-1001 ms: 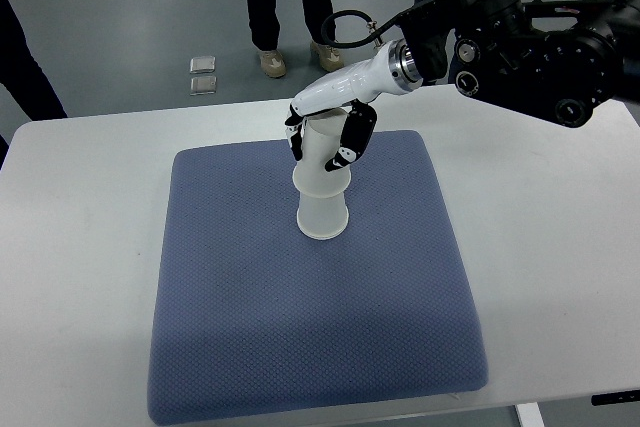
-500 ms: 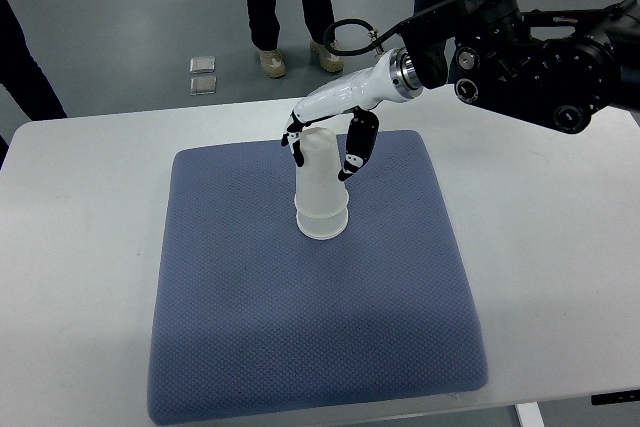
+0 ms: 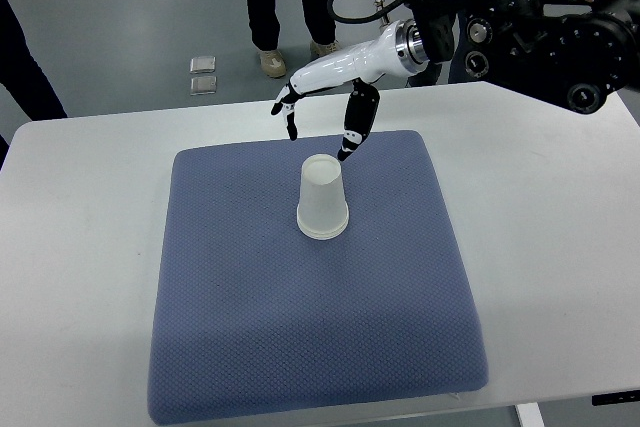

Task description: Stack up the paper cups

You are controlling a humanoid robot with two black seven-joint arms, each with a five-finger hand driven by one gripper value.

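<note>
Now we see our right hand [image 3: 318, 119] hanging above the far edge of the blue mat [image 3: 250, 327], fingers [image 3: 354, 137] spread loosely and holding nothing — its arm reaches in from the picture's right. The paper cup stack [image 3: 322, 199] stands upside down on the mat, rim down, its long axis upright, just below and toward us from the fingertips, clear of them. We judge the stack looks seated, with no loose cup showing anywhere on the mat or the white table [image 3: 560, 207]. Only this hand is in view — our left arm does not show. Beyond the table, people's legs stand on the floor.
</note>
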